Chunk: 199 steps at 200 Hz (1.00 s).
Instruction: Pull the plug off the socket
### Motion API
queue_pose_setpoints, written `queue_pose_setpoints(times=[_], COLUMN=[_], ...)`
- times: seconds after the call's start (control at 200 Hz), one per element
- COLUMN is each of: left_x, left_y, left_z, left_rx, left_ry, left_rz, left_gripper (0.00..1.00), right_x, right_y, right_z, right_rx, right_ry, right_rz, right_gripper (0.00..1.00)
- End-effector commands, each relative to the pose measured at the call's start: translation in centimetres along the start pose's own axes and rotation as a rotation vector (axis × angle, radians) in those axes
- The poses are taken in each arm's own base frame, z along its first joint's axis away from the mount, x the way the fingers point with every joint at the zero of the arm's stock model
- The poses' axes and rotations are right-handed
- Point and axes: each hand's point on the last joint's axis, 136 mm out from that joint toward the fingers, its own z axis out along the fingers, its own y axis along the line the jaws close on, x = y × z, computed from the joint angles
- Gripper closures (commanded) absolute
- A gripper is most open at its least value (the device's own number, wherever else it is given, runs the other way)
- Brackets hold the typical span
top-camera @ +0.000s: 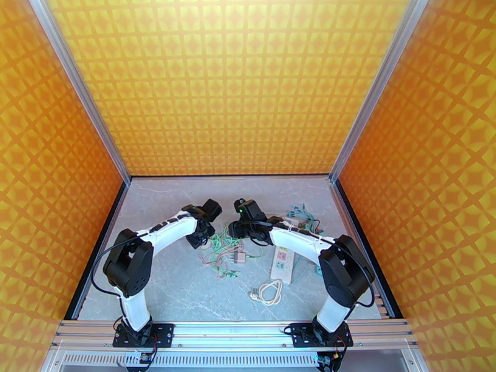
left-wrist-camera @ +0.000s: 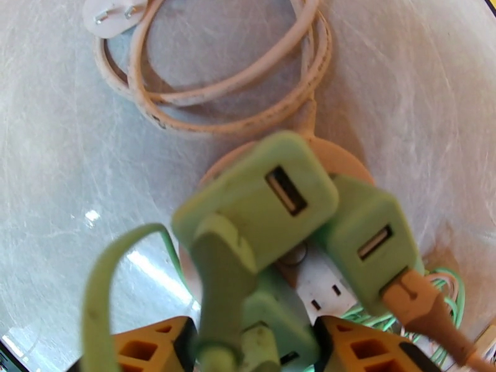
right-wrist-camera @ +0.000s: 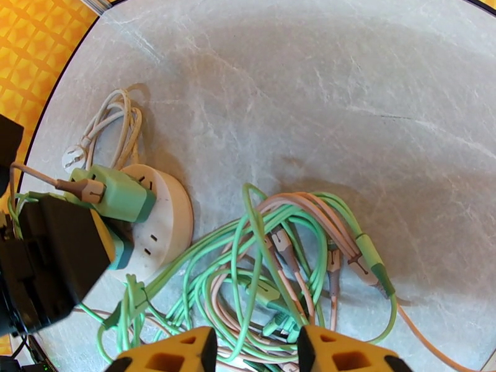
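A round white socket [left-wrist-camera: 323, 285] lies on the marble table with several mint-green USB charger plugs in it. Two of them, one large [left-wrist-camera: 266, 193] and one with a tan cable [left-wrist-camera: 366, 237], stick up toward the left wrist camera. My left gripper [left-wrist-camera: 254, 345] is shut on a third green plug [left-wrist-camera: 276, 320], low between its orange fingers. From the right wrist, that black left gripper [right-wrist-camera: 49, 261] covers part of the socket [right-wrist-camera: 164, 218]. My right gripper [right-wrist-camera: 251, 349] hangs open over a tangle of green and pink cables [right-wrist-camera: 279, 255], holding nothing.
A long white power strip [top-camera: 283, 263] lies under the right arm, with a coiled white cord [top-camera: 268, 292] in front of it. The round socket's own cord [left-wrist-camera: 235, 75] is coiled beyond it, ending in a white two-prong plug [left-wrist-camera: 115, 10]. Orange walls enclose the table.
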Motion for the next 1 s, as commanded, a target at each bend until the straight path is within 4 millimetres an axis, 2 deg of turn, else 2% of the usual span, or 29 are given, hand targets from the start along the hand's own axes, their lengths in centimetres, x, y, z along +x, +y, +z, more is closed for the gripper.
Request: queue_pose_setpoints(times=[0.0, 0.17, 0.275, 0.58, 0.705, 0.815, 0.99], left_x=[-1.3, -1.0, -0.6, 3.0, 3.5, 3.6, 3.5], left_y=[0.7, 0.5, 0.9, 0.2, 0.8, 0.8, -0.4], left_z=[1.1, 1.4, 1.3, 1.0, 0.5, 0.6, 0.9], left_rx=[-0.033, -0.027, -0.026, 0.169, 0.194, 0.211, 0.230], left_ry=[-0.043, -0.030, -0.013, 0.121, 0.130, 0.129, 0.127], left_rz=[0.001, 0.078, 0.162, 0.554, 0.678, 0.742, 0.727], left_gripper=[0.49, 0.63, 0.66, 0.67, 0.67, 0.67, 0.67], right_x=[-0.3, -0.6, -0.9, -1.8, -2.1, -2.0, -1.6], right_y=[0.3, 0.4, 0.6, 1.3, 1.9, 3.1, 5.8], right_z=[-0.6, -0.8, -0.9, -1.2, -1.2, -1.0, -0.2], right_rx=[-0.022, -0.025, -0.031, -0.051, -0.079, -0.144, -0.299], right_ry=[-0.015, -0.017, -0.021, -0.033, -0.030, -0.011, 0.052], right_rz=[-0.001, -0.003, -0.002, -0.001, 0.007, 0.016, 0.050], right_gripper=[0.59, 0.59, 0.59, 0.59, 0.59, 0.58, 0.57])
